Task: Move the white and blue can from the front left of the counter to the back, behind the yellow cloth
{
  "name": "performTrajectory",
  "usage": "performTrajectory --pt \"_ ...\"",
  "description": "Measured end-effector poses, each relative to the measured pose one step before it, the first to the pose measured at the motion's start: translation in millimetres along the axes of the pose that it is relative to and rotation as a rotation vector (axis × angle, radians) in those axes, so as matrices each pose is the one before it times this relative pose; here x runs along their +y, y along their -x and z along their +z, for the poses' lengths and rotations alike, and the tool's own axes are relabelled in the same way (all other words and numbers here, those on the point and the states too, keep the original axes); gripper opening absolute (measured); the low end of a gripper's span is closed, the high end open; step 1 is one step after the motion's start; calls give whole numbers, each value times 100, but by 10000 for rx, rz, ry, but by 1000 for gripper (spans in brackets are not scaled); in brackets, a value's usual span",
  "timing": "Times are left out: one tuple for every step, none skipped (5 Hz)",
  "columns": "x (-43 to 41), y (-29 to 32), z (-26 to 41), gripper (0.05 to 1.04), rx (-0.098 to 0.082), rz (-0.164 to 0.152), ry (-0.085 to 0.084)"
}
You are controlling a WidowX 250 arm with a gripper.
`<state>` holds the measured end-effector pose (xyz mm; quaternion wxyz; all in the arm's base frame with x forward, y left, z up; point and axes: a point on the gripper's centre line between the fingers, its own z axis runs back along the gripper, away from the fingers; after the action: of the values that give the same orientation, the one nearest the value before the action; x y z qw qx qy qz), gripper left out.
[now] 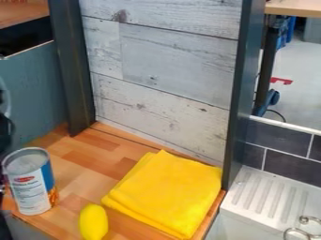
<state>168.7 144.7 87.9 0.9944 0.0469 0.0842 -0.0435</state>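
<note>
Seemingly, work on the tabletop: nothing shows as lifted; my reading is a stage before any grasp, with things resting on the brown wood-block tabletop [87, 157].
Hand: spread, pressed together or pinching, cannot tell. Black parts [5, 122] run along the left edge, near the can.
Yellow oval: smooth, lemon-like yellow object [93, 222], at the front, between can and cloth, apart from the can, just beside the cloth's near left corner. A grasp here would call for a centred approach across its narrow width; being rounded, it could roll.
Can: upright metal cylinder with a white-and-blue label [30, 183], front left, near the tabletop's edge. A sideways knock might tip it over that edge.
Cloth: bright yellow folded square cloth [166, 192], layered and lying flat, right side. Soft, likely to rumple if brushed.
Posts: dark upright left post [74, 70] and dark upright right post [241, 93] flank a pale, weathered plank panel [169, 61]. These look like the main limits on reach to the back and right; the cloth's right corner sits close to the right post.
Sink side: white ribbed drainer [266, 194] below dark grey tiles [289, 161], with shiny metal rings [302, 229] at lower right.
</note>
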Motion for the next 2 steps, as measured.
performTrajectory --pt "883 -938 -292 1001 -704 -339 71" --pt "309 -769 -863 1001 -212 -198 -38"
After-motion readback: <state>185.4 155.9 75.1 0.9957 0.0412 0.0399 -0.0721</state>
